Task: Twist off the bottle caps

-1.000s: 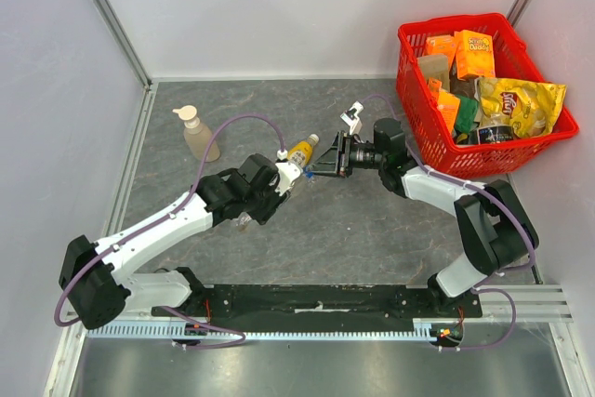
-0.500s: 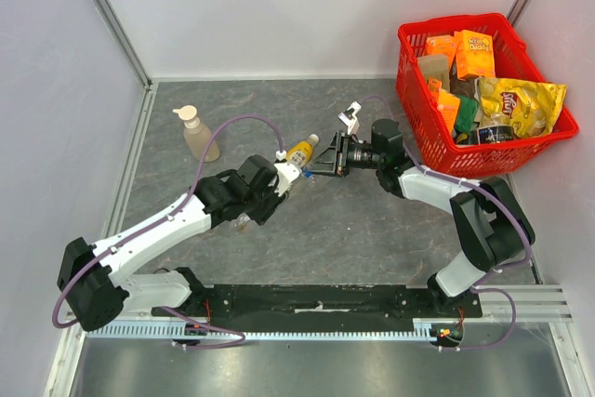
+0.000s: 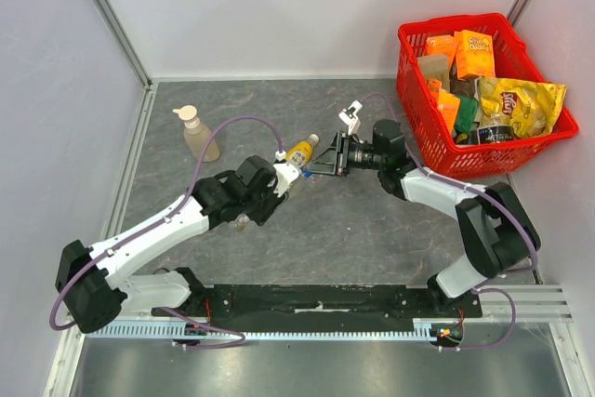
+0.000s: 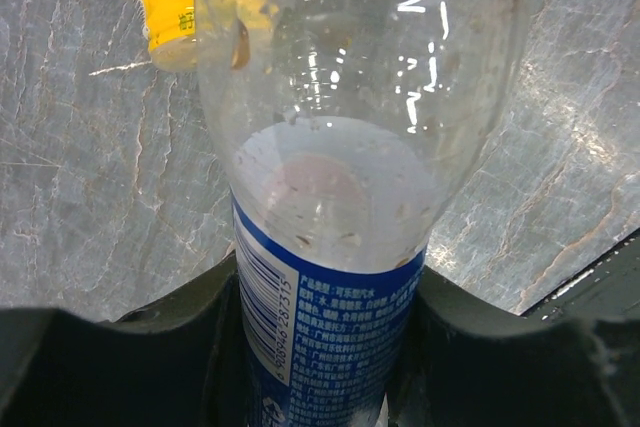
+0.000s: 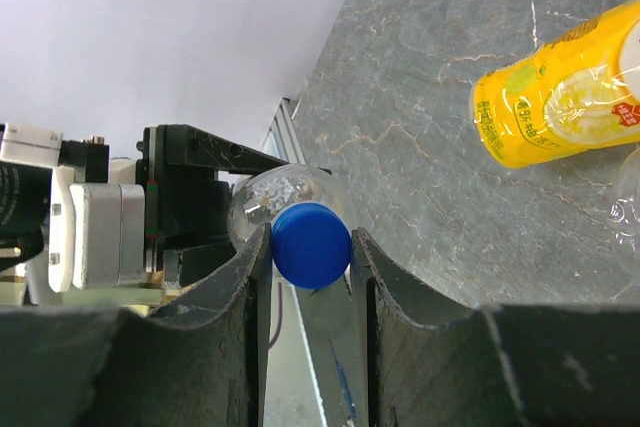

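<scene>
Near edge: both bases are bolted there. Bare grey marbled table (image 3: 353, 230) lies between them and the grippers, so you have open room on the near side.

Mid-table: left gripper (image 3: 282, 177) is clamped on the bottle (image 4: 330, 247). The left wrist view shows clear plastic and a blue label, fingers (image 4: 200, 327) hard against both sides low on the body. Right gripper (image 3: 319, 161) meets it head-on. The right wrist view shows both fingers (image 5: 245, 287) pressed on the blue cap (image 5: 311, 245), so it's gripping the cap. The top view hides the cap behind the right gripper; only the right wrist shows it.

Just past the grippers: the juice bottle (image 3: 299, 151) lies on its side, close beside the held bottle. It's tight there. Both wrist views catch it on the table behind. The right wrist also shows a clear curved bit at its right edge (image 5: 628, 209); you can't tell what it is.

Far left: the soap bottle (image 3: 199, 135) stands upright, well apart from the arms.

Far right corner: the red basket (image 3: 454, 22) is full of packets, with the right arm's elbow near its front rim.

White walls (image 3: 307, 6) close off left, back and right.
</scene>
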Tool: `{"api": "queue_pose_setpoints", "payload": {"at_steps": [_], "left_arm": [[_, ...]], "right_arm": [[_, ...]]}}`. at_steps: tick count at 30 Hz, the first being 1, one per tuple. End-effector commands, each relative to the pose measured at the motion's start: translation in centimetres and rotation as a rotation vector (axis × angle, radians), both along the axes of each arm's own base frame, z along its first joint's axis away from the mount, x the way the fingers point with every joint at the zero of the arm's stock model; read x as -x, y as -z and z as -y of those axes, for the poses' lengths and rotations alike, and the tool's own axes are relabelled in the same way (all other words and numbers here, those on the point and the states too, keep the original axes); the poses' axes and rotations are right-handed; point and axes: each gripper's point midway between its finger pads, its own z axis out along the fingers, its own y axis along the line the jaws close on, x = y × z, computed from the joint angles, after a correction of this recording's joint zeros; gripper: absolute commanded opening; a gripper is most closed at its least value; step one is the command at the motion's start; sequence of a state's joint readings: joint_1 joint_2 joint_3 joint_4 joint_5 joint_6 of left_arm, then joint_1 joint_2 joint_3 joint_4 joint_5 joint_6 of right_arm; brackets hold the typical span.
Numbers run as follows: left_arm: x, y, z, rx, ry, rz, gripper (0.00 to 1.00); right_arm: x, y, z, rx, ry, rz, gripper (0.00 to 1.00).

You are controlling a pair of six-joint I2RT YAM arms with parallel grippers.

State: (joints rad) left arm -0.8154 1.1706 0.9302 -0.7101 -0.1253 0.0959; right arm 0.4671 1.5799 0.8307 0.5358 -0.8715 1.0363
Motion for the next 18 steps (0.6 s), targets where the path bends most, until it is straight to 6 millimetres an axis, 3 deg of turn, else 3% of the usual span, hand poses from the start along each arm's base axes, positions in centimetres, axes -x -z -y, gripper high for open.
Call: {"api": "queue_pose_setpoints", "payload": {"at_steps": [1, 18], "left_arm": [[0.4, -1.2, 1.1, 0.075, 0.019, 0.005, 0.27], [4.2, -6.2, 4.9, 0.381, 0.245, -0.004, 0.20]], "right_arm": [[2.5, -4.8, -0.9, -0.035, -0.095, 0.223, 0.00], [8.2, -11.2, -0.6, -0.153, -0.235, 0.532, 0.00]]}}
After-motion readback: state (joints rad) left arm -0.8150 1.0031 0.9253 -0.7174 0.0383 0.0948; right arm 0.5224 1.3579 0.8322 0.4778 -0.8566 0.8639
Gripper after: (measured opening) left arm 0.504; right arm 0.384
